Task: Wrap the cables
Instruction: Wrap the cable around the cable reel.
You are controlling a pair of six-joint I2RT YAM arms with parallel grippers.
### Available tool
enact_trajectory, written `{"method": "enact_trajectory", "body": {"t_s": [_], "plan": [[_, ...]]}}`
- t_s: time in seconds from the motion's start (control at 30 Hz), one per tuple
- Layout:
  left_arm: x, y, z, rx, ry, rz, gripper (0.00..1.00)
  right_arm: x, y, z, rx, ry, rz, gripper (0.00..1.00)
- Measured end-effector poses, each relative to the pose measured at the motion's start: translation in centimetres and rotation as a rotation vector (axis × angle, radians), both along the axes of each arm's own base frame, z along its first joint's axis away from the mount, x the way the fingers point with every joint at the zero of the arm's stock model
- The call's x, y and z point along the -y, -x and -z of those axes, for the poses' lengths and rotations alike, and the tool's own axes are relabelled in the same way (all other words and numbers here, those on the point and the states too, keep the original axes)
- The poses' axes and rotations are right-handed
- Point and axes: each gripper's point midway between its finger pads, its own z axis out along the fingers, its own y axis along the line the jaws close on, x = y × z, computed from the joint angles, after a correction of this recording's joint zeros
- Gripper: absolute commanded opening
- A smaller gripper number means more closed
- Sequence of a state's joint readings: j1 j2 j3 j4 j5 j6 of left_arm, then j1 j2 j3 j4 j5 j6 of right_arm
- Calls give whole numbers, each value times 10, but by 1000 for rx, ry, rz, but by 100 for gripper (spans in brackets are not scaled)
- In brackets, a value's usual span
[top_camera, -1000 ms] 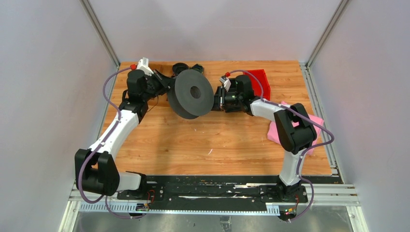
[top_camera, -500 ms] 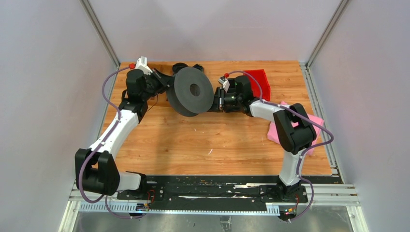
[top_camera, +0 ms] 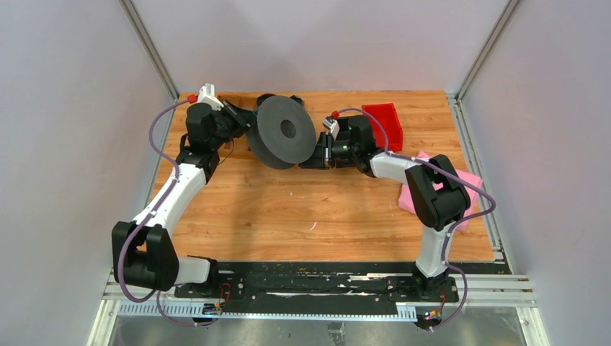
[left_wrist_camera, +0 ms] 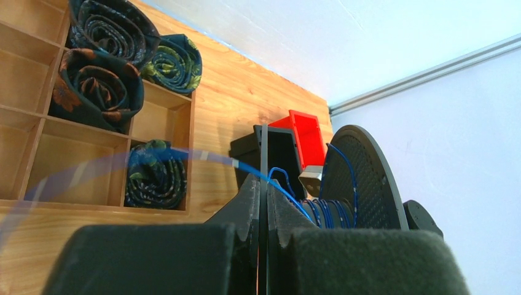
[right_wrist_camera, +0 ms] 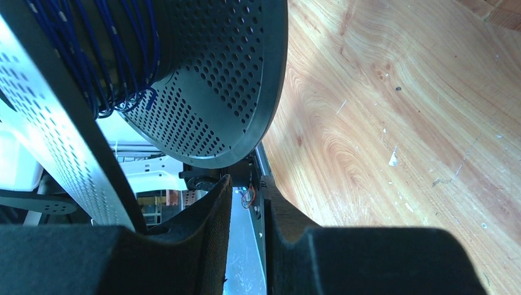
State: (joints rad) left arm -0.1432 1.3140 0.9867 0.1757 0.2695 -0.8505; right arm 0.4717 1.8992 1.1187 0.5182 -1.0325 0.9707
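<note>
The big grey spool (top_camera: 283, 131) is held up on edge above the table. My left gripper (top_camera: 247, 121) is shut on its near thin flange (left_wrist_camera: 263, 153). The dark blue cable (left_wrist_camera: 246, 167) runs over my left gripper (left_wrist_camera: 263, 179) to the windings (left_wrist_camera: 335, 212) on the core, in front of the perforated far flange (left_wrist_camera: 362, 178). My right gripper (top_camera: 313, 157) sits low at the spool's right edge. In the right wrist view the right gripper (right_wrist_camera: 246, 192) is open by a narrow gap with nothing in it, just under the flange rim (right_wrist_camera: 270, 92); the blue windings (right_wrist_camera: 117, 55) show above.
A red bin (top_camera: 385, 122) sits at the back right and a pink cloth (top_camera: 465, 180) lies by the right arm. Rolls of dark fabric lie behind the spool. A wooden compartment box (left_wrist_camera: 172, 117) holds rolled dark fabric.
The spool has shifted a little left and back with my left gripper. My right gripper has followed it leftward, and its jaws have parted slightly.
</note>
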Motion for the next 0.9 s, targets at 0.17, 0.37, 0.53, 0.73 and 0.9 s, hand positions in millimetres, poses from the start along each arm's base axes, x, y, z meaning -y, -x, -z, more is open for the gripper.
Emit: {"method": "enact_trajectory", "body": {"t_s": [0.17, 0.37, 0.53, 0.73, 0.9], "plan": [[-1, -1, 0, -5, 18, -2, 0, 1, 1, 1, 23, 6, -6, 27], [0, 1, 2, -9, 18, 14, 0, 17, 0, 0, 126, 49, -16, 33], [3, 6, 11, -11, -43, 57, 0, 59, -26, -21, 288, 104, 28, 40], [2, 16, 28, -11, -225, 147, 0, 100, -49, -48, 501, 219, 48, 50], [20, 30, 12, 74, -439, 353, 0, 102, -59, -93, 698, 241, 8, 54]]}}
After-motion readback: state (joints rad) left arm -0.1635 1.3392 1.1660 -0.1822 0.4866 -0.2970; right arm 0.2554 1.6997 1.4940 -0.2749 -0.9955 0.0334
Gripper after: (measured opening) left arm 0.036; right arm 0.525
